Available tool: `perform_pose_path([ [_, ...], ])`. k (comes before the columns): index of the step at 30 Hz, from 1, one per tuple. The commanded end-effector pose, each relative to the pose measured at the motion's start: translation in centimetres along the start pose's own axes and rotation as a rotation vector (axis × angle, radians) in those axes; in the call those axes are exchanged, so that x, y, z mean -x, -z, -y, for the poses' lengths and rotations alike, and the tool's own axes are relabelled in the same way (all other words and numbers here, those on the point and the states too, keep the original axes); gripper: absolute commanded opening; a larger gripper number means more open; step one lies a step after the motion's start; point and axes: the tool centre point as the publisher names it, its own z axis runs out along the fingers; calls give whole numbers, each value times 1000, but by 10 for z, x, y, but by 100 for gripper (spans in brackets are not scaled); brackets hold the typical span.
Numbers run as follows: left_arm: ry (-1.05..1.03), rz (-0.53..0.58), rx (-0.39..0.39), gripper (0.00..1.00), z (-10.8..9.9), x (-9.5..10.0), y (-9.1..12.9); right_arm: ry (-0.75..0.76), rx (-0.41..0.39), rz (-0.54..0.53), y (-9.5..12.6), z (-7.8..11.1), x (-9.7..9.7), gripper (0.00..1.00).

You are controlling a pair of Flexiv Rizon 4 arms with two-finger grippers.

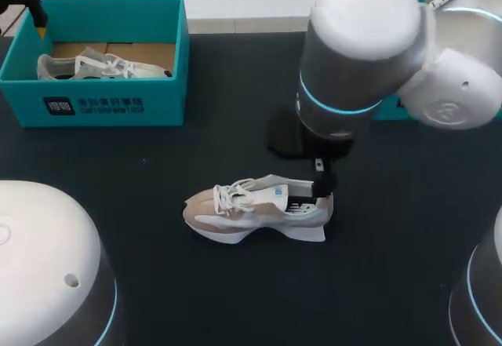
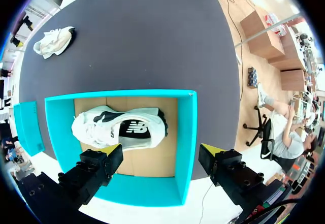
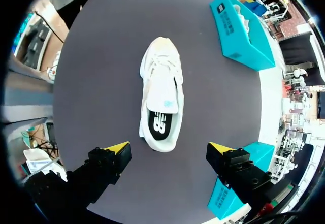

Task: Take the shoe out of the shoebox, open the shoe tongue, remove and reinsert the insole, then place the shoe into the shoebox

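Right claw (image 3: 168, 149) wide open, empty, hovering over heel of shoe (image 3: 161, 94), which lies on table (image 3: 96, 82), well apart from box (image 3: 238, 31). Left claw (image 2: 162, 152) open too, over box. I'd judge: take-out done; tongue (image 3: 163, 87), insole (image 3: 158, 125), return pending.

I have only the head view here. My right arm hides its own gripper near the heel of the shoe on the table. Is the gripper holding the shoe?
Observer: No. The right wrist view shows the right gripper open, not touching the shoe.
Operator: Is the insole inside the shoe?
Observer: Yes, a dark insole shows in the shoe's opening.
Operator: And the left gripper?
Observer: The left gripper is open above the shoebox, holding nothing; the second shoe lies inside on its side.
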Motion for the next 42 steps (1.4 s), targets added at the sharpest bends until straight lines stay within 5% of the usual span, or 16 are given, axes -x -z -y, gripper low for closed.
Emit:
perform_pose_path([
  [1, 0, -1, 3, 100, 2, 0, 0, 26, 190, -70, -9, 32, 15, 100],
  [11, 0, -1, 3, 100, 2, 0, 0, -11, 431, -147, -21, 56, 25, 100],
  [23, 0, -1, 3, 100, 2, 0, 0, -238, 673, -265, -45, 75, 7, 100],
  [28, 0, -1, 3, 100, 2, 0, 0, -233, 728, -192, -53, 80, 4, 100],
  [31, 0, -1, 3, 100, 2, 0, 0, -221, 831, -165, -54, 80, 3, 100],
  [42, 0, -1, 3, 100, 2, 0, 0, -103, 912, -180, -70, 80, -8, 100],
])
